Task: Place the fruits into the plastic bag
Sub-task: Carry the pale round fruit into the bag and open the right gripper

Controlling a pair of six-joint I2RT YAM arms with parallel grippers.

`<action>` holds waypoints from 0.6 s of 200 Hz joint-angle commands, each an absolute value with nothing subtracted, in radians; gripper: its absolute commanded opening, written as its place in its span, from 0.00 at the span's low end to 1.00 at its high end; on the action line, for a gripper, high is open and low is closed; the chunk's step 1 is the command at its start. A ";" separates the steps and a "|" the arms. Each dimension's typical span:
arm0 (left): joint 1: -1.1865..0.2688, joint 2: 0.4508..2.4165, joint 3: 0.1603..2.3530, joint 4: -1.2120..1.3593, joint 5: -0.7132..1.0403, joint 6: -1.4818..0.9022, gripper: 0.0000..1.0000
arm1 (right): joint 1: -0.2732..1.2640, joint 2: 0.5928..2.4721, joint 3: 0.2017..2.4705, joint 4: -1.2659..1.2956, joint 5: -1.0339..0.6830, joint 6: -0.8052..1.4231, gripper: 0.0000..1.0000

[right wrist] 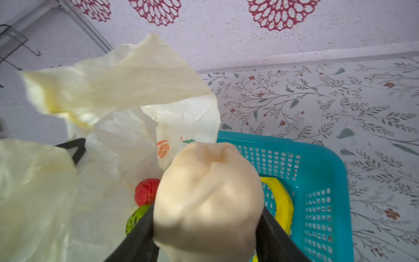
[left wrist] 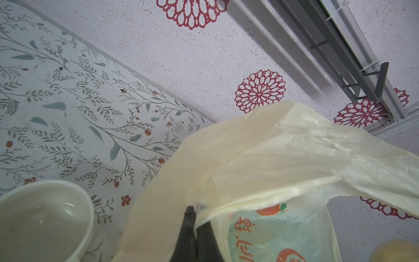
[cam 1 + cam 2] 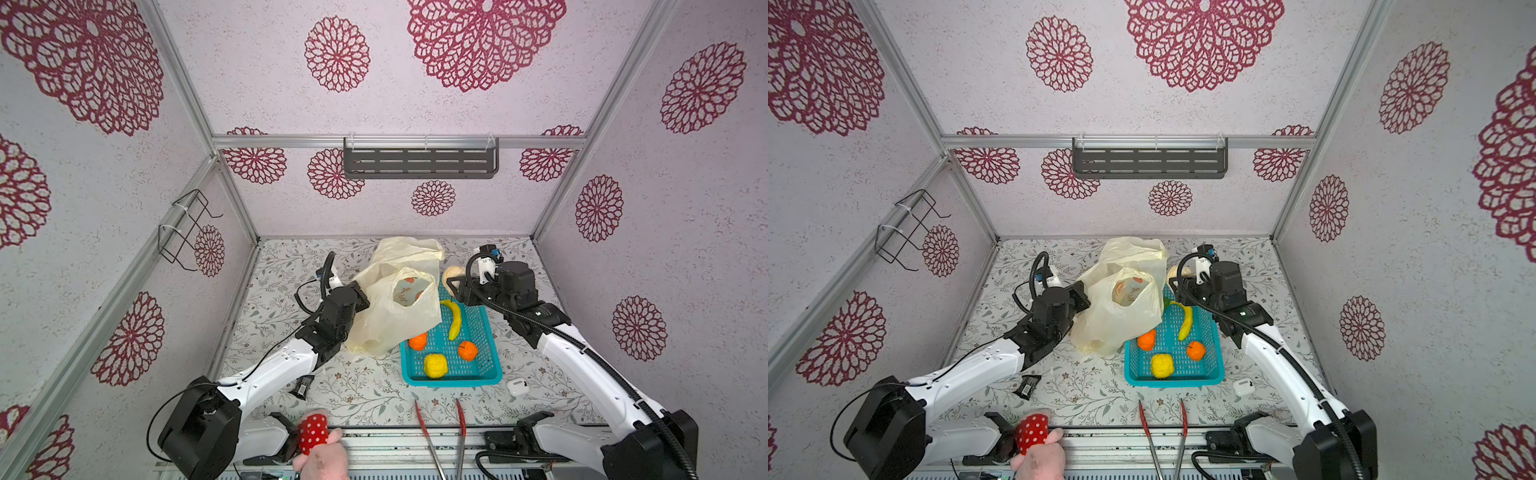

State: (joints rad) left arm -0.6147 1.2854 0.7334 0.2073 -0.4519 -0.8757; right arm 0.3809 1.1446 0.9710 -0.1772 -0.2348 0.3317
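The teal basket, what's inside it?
A banana, a lemon, a left orange and a right orange. The plastic bag drapes over its far left corner, hiding whatever lies there.

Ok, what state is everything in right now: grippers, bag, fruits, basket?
plastic bag: mouth open, draped over one basket corner.
left gripper: shut on the bag's rim.
right gripper: shut on the beige piece.
beige piece: held, outside the bag.
banana: in basket.
lemon: in basket.
oranges: in basket.
red apple: at bag's edge, partly hidden.
green ball: beside the apple, partly hidden.
basket: upright, partly covered by bag.
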 commanded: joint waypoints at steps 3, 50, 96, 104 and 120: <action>-0.621 1.299 0.765 0.227 -0.438 -0.880 0.00 | 0.407 1.137 0.973 -0.119 -0.346 0.299 0.45; -0.629 1.301 0.769 0.230 -0.428 -0.877 0.00 | 0.506 1.227 1.025 -0.028 -0.346 0.288 0.46; -0.638 1.298 0.767 0.231 -0.420 -0.877 0.00 | 0.569 1.371 1.098 0.031 -0.366 0.297 0.46; -0.637 1.296 0.766 0.230 -0.421 -0.877 0.00 | 0.581 1.404 1.116 0.027 -0.372 0.297 0.47; -0.637 1.294 0.760 0.238 -0.429 -0.882 0.00 | 0.602 1.472 1.156 0.008 -0.399 0.297 0.48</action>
